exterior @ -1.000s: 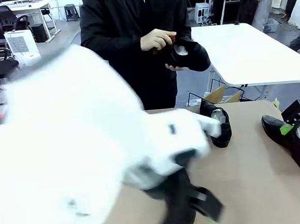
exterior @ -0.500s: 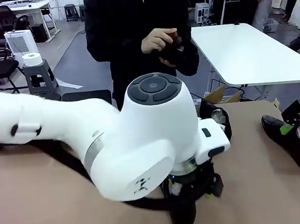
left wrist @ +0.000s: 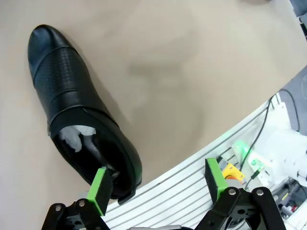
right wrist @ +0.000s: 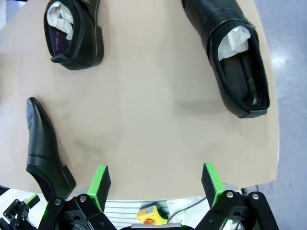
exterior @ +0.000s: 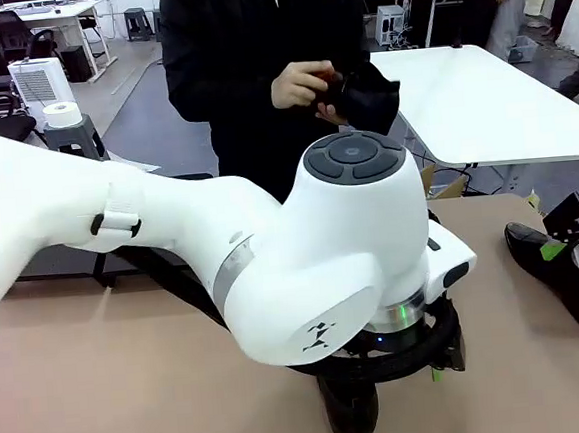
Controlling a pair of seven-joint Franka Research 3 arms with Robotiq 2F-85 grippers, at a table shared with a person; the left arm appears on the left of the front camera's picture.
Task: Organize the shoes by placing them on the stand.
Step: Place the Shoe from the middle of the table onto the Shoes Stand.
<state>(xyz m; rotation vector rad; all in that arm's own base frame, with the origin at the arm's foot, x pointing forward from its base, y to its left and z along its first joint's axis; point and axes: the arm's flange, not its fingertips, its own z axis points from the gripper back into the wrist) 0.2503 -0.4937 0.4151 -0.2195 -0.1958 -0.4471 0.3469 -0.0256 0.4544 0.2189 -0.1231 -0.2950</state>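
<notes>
Above the near shoe (left wrist: pixel 76 105), at the table's (left wrist: pixel 182 72) near edge, the left gripper (left wrist: pixel 157 181) hangs with fingers spread, one pad (left wrist: pixel 99 189) at the heel, the other off to its side. Beyond that shoe a person's hand (exterior: pixel 304 80) holds another shoe (exterior: pixel 366 100). Right of it the right gripper (right wrist: pixel 156 179) hovers, fingers released, empty. Grasping looks in hand; next: centre over the shoe, descend, close, carry it to the stand.

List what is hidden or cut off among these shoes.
- Front view: the left arm covers the near shoe, all but one end.
- Front view: the person's hand covers part of the held shoe.
- Right wrist view: the top edge cuts off the toes of the top-left shoe and top-right shoe.
- Left wrist view: the left end effector hides part of the near shoe's heel.
</notes>
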